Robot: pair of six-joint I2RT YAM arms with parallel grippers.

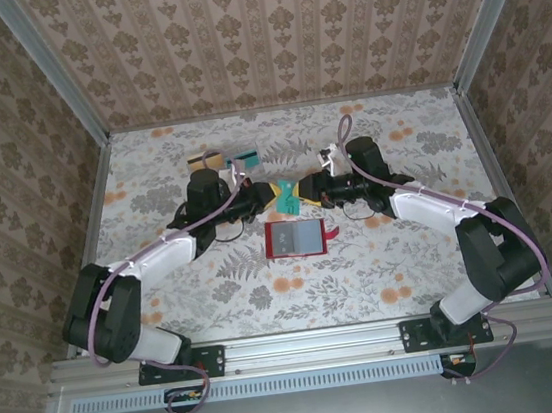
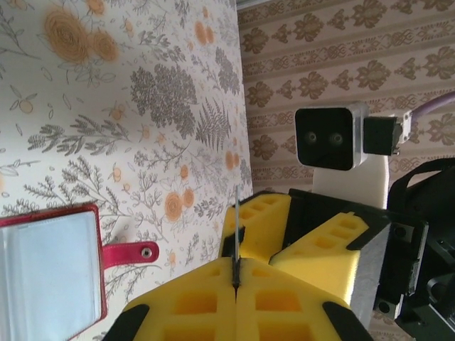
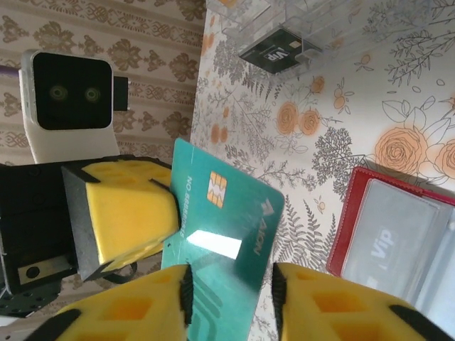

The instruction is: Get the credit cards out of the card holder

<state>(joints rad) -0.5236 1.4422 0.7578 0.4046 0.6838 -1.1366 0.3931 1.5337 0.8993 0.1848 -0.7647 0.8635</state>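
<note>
the task looked well along but not finished. the left gripper (image 2: pixel 236 280) was pressed together on a teal card (image 3: pixel 220 213), held in the air between the two arms and above the table (image 1: pixel 412 250). the right gripper (image 3: pixel 231 298) had its fingers spread to either side of that card's lower end, with a gap showing, so the card seemed to hang from the left pinch alone. the red holder (image 3: pixel 398 234) lay open and flat just nearer the arms than the grippers, its tab (image 2: pixel 128 253) pointing to the right. a clear tray (image 3: pixel 242 28) sat farther back. the overhead view showed a tan card (image 1: pixel 205 161) and a second teal one (image 1: pixel 247 156) in it, and the right wrist view showed a black card (image 3: pixel 279 51) there. by my reading, the held card had yet to be put down, and the holder seemed to have at least one card left behind its clear window. as for writing, "vip" showed in pale letters through that window and in white on the black card. the held card bore a gold chip, a line starting "no" followed by digits too small to read, and a white word near its edge that i could not make out for sure.
</note>
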